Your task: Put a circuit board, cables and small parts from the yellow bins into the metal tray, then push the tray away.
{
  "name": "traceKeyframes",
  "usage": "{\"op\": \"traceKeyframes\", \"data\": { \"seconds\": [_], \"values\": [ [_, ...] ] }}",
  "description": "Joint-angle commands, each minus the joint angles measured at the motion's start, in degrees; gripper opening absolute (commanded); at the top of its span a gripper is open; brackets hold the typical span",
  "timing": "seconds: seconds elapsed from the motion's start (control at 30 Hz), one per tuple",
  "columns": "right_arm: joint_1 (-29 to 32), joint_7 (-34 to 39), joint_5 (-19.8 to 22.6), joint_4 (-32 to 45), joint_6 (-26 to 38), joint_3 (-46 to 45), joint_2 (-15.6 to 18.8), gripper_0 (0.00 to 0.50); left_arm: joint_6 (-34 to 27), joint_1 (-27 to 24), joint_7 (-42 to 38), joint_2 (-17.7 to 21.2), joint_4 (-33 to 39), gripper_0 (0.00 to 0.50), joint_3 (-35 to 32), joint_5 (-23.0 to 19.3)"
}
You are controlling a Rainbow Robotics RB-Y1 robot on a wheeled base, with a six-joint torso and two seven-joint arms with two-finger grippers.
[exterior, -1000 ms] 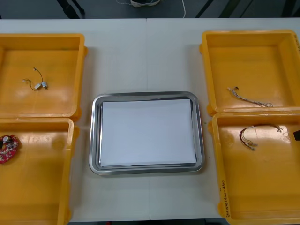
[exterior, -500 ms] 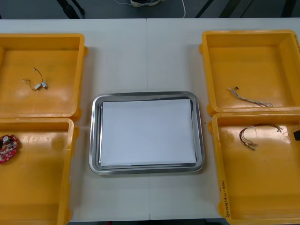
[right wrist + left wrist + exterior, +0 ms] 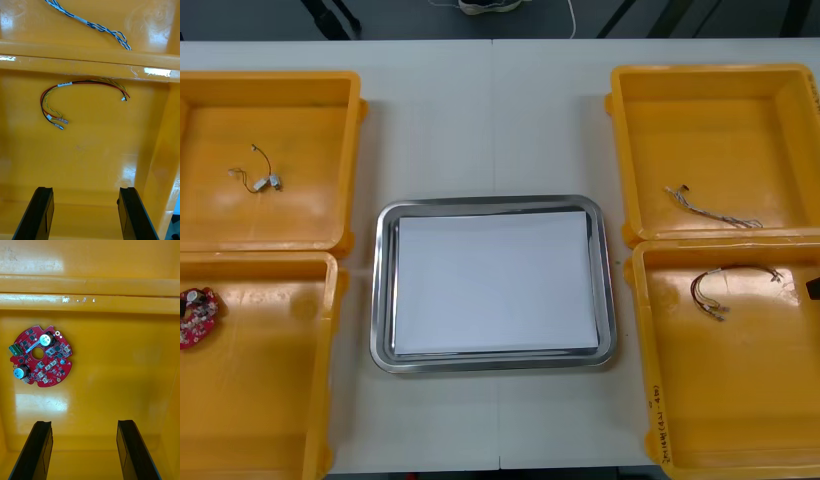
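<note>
Circuit board (image 3: 198, 317): one, at the lower-left edge of the front view, inside the lower left yellow bin (image 3: 260, 400). Nothing has shifted over the last second, so I judge that no pick has begun. The metal tray (image 3: 383, 290) holds no parts yet. The left claw (image 3: 84, 423) is spread near the board, and the right claw (image 3: 85, 189) is spread near the red and yellow cable (image 3: 65, 84). I count four bins, three cables and one tray.

We see that the black two-finger left gripper (image 3: 84, 423) has plain matte fingers (image 3: 36, 450): flat, slab-like, squared at the tips, with a paler sheen along the inner faces. The black two-finger right gripper (image 3: 85, 189) has fingers (image 3: 134, 215) of the same make.
</note>
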State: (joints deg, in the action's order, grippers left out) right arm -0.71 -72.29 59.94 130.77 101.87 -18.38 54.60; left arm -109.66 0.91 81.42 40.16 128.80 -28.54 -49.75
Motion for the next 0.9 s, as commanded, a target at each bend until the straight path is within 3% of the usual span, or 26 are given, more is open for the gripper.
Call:
{"op": "traceKeyframes", "data": {
  "seconds": [0.03,0.9],
  "values": [
    [0.9,2.0,-0.5,0.3,-0.4,-1.9,-0.4,0.500,-0.3,1.0,5.4,2.5,1.5,0.500,-1.2,-0.3],
    [0.9,2.0,-0.5,0.3,-0.4,-1.9,-0.4,0.500,-0.3,1.0,5.4,2.5,1.5,0.500,-1.2,-0.3]
  ]
}}
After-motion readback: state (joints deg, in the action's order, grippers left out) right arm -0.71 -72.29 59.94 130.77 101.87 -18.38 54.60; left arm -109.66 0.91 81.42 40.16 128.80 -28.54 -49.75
